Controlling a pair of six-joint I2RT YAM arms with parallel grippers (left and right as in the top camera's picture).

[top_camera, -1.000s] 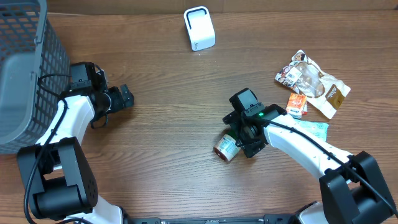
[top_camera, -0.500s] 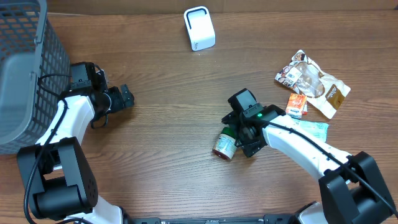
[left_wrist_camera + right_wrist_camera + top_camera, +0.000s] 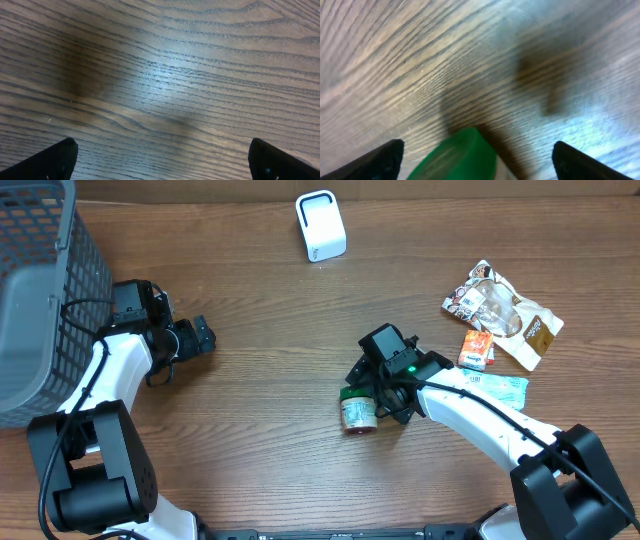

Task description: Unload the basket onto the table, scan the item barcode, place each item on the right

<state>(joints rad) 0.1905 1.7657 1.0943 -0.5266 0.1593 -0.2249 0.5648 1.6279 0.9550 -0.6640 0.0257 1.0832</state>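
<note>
At nine o'clock our left pincer (image 3: 162,147) hangs spread wide and empty over the table (image 3: 270,450). The white scanner (image 3: 320,225) stands at twelve. Just right of centre the green-lidded jar (image 3: 358,413) seems to lie on its side, its lid between the wide-spread jaws of our right pincer (image 3: 477,147), which grips nothing. We judge it best to centre on the body, close gently so it cannot roll, then turn the label toward the scanner.

surface (image 3: 260,460): brown wood, wavy grain running left to right | extent: fills nearly all of the overhead view | light: pale bluish sheen (image 3: 160,75) on the grain, left wrist view
</note>
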